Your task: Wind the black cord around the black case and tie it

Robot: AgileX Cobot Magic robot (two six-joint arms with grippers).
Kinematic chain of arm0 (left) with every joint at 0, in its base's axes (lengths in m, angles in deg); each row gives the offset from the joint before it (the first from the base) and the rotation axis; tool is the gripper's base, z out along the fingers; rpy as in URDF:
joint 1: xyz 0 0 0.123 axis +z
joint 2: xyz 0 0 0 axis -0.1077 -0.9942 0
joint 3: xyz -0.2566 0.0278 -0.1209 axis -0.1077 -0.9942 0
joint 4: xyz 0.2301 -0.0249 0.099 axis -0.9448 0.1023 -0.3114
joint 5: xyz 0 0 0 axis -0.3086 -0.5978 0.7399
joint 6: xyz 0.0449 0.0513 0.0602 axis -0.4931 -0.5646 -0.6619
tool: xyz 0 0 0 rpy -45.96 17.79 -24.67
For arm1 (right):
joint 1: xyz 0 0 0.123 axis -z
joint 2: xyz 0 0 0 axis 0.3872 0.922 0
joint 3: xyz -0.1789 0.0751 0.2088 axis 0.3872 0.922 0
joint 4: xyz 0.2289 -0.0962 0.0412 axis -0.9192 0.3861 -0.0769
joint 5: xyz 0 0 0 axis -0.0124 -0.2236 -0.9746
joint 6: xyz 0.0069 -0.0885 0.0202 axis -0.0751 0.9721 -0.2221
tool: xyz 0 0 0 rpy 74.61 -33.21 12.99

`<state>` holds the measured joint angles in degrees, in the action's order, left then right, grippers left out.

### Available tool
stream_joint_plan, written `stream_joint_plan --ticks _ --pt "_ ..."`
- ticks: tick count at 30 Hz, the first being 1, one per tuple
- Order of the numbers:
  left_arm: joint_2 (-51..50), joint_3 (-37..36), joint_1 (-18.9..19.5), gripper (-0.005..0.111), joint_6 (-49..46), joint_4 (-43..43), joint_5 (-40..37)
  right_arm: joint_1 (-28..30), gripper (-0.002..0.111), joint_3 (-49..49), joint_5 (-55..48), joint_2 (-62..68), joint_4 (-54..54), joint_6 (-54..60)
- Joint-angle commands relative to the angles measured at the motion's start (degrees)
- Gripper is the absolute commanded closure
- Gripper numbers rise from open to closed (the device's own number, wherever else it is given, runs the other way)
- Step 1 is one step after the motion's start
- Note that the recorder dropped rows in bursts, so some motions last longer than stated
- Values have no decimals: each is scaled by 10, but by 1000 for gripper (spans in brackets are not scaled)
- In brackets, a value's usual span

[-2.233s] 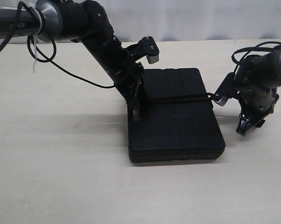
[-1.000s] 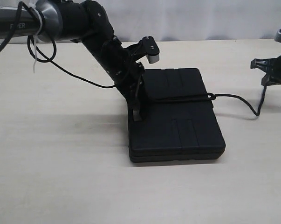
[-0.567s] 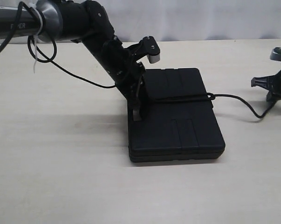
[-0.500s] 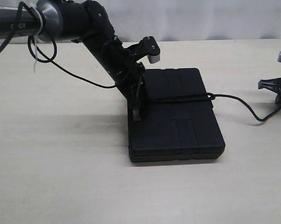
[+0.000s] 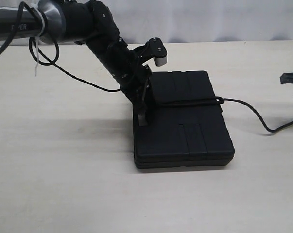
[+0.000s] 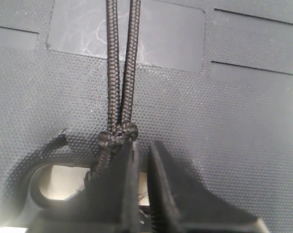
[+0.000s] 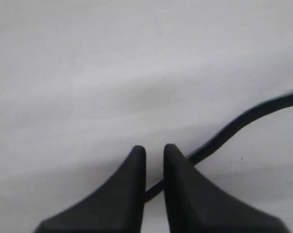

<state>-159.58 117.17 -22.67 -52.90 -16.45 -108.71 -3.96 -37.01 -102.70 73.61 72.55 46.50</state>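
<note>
The black cord [image 5: 185, 103], a matte braided rope, lies doubled across the flat, grooved plastic black case [image 5: 185, 136] in the middle of the pale table [image 5: 63, 170]. From there it trails to the right. Its knot [image 6: 118, 137] touches one finger of the left gripper [image 6: 141, 144], whose jaws are almost together. I cannot tell if they pinch it. The right gripper [image 7: 154, 148] is slightly parted and holds nothing.

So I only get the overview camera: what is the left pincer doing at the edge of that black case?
Observer: Its wrist camera shows the left pincer right at a bulky knot in the black cord, beside the black case's handle cutout.
Operator: One strand across the case?
Observer: Two, side by side, meeting at that knot.
Operator: And the right pincer, half out of my picture?
Observer: Slightly open, with the cord crossing behind its gap.
</note>
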Motion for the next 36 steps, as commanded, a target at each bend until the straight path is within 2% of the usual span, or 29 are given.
stream_joint_plan --ticks 1,2,3,6,7,11,13,18,19,21,22,23,29,31,32,36 --pt "3 0 -5 99 -1 10 1 3 69 1 -47 -65 -54 63" --pt "3 0 -5 99 -1 10 1 2 63 9 -52 -80 -95 97" --pt "3 0 -5 99 -1 10 0 -11 56 30 -56 -97 -175 180" --pt "3 0 -5 99 -1 10 0 -60 54 56 -54 -117 -234 267" --pt "3 0 -5 99 -1 10 0 -99 54 58 -58 -121 -231 289" --pt "3 0 -5 99 -1 12 -1 -183 54 58 -54 -119 -146 257" --pt "3 0 -5 99 -1 12 -2 -226 54 58 -34 -109 -20 164" --pt "3 0 -5 99 -1 12 -2 -257 54 58 -31 -89 168 14" --pt "3 0 -5 99 -1 12 -2 -257 55 58 -31 -86 172 9" --pt "3 0 -5 99 -1 12 -2 -257 68 60 -35 -75 183 6" --pt "3 0 -5 99 -1 12 -2 -257 79 67 -35 -67 187 13" --pt "3 0 -5 99 -1 12 -2 -257 82 71 -34 -63 187 23" --pt "3 0 -5 99 -1 12 -2 -257 86 86 -28 -53 220 15" --pt "3 0 -5 99 -1 12 -2 -256 101 87 -35 -51 229 15" --pt "3 0 -5 99 -1 12 -2 -256 104 97 -31 -50 247 8" --pt "3 0 -5 99 -1 12 -1 -256 104 134 -2 -44 303 -26"
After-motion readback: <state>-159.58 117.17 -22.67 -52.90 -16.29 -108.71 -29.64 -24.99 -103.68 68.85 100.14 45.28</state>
